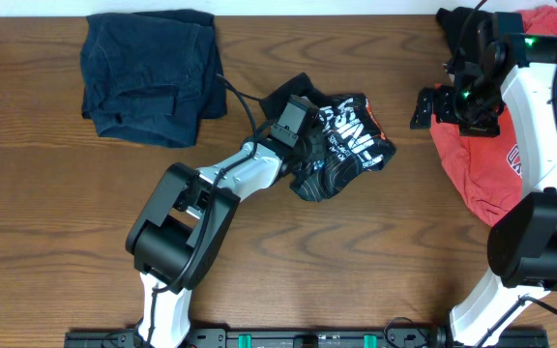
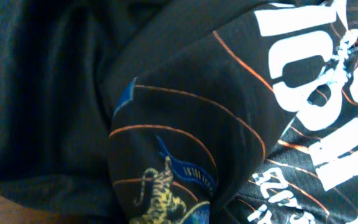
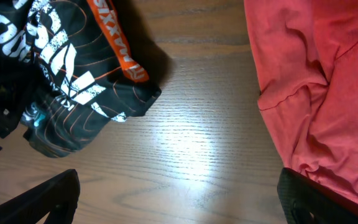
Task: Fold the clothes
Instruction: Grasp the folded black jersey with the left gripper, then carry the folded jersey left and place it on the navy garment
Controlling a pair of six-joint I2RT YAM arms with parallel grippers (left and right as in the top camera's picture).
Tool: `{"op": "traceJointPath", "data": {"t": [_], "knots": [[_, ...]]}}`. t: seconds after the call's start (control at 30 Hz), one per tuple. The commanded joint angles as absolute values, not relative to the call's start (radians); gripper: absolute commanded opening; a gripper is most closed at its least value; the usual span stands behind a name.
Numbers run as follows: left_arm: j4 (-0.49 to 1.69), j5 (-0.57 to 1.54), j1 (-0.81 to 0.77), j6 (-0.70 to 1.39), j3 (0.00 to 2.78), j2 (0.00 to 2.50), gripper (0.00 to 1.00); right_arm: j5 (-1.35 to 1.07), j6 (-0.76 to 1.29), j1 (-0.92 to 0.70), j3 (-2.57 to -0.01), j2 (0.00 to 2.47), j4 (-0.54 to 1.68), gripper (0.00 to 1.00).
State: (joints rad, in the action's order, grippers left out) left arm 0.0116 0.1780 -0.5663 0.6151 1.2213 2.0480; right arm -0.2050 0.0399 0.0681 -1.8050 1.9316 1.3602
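The black shiny sports shirt with thin reddish lines and white lettering lies crumpled in the middle of the wooden table. The heap is a little longer from left to right than from near to far. The left gripper is at the left end of this heap, pressed into the cloth. Its own camera shows only black fabric filling the view and no fingers, so I cannot tell if it is wide, narrow or holding the cloth.

The right gripper hangs above bare wood between the two garments, with its jaws wide apart and holding nothing. The black shirt's right edge lies to its left, and the red cotton T-shirt lies just beside it on the right. In my judgement the left arm is the nearer one to the black shirt, while the right arm must travel left to take the free right end.

By count: one black sports shirt, one red T-shirt, one dark blue folded garment at the far left, well apart from both, and two arms.
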Motion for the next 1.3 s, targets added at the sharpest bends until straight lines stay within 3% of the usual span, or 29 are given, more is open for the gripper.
{"op": "traceJointPath", "data": {"t": [0.0,0.43,0.83,1.27], "knots": [[0.051,0.175,-0.549,0.509,1.201,1.975,0.06,-0.198,0.021,0.084,-1.802,1.93,1.354,0.99],[0.133,0.175,-0.36,0.468,1.202,1.525,0.06,-0.199,0.021,0.084,-1.774,1.93,1.341,0.99],[0.094,0.175,-0.256,0.501,1.202,1.5,0.06,-0.218,0.021,0.084,-1.575,1.93,1.229,0.99],[-0.168,0.111,-0.088,0.502,1.211,1.501,0.06,-0.323,0.022,0.054,-1.418,1.93,1.106,0.99]]}}
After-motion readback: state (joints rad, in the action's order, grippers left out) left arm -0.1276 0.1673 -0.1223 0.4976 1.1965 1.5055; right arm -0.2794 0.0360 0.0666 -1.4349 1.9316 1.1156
